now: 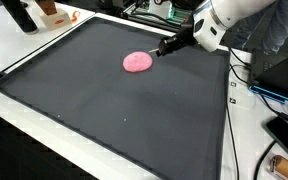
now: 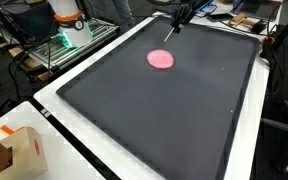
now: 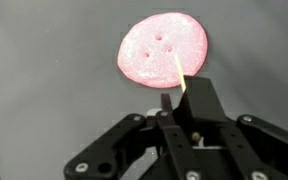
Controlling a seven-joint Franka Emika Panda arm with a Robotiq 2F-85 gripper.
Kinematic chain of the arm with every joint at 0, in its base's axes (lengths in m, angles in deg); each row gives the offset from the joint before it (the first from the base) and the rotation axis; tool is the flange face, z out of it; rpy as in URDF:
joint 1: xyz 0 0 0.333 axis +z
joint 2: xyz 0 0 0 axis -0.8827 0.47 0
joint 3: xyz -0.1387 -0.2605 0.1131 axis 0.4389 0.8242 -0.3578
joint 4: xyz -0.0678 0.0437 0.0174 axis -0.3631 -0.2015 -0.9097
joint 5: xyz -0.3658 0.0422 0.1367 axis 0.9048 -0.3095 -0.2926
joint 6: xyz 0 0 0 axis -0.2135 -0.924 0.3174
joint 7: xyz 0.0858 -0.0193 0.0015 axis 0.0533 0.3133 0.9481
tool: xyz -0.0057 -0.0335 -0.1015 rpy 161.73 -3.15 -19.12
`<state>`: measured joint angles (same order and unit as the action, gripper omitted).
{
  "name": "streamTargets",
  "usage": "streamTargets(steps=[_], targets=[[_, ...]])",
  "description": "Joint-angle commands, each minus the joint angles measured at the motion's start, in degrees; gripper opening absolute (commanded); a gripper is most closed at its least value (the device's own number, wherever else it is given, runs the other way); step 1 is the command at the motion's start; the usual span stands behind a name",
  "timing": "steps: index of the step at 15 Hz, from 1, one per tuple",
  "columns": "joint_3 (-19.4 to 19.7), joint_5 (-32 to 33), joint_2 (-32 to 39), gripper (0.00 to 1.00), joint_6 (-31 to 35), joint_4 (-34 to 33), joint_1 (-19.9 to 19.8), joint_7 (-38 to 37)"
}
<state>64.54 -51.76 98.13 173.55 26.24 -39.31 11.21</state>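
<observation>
The hand point(image 1: 170, 46) is hovering just beside the pink disc point(image 1: 137, 62), its fingers pinching closed on a thin stick point(image 3: 181, 72). In the wrist view the stick's tip is pointing onto the disc's face, near three small holes point(image 3: 159, 40); whether it is touching is unclear. The disc is lying flat on the black mat point(image 1: 104, 115) that is covering the worktop point(image 1: 29, 115).
</observation>
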Motion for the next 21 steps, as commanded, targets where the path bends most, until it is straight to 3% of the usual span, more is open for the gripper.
streamTargets(steps=[1,12,21], targets=[[0.90,1.59,3.78,0.06,-3.28,-4.04,1.92,-3.21],[2.46,1.31,7.97,0.06,-6.57,-8.06,4.03,-10.57],[2.76,-0.69,5.55,0.06,-5.31,-7.01,1.52,-11.02]])
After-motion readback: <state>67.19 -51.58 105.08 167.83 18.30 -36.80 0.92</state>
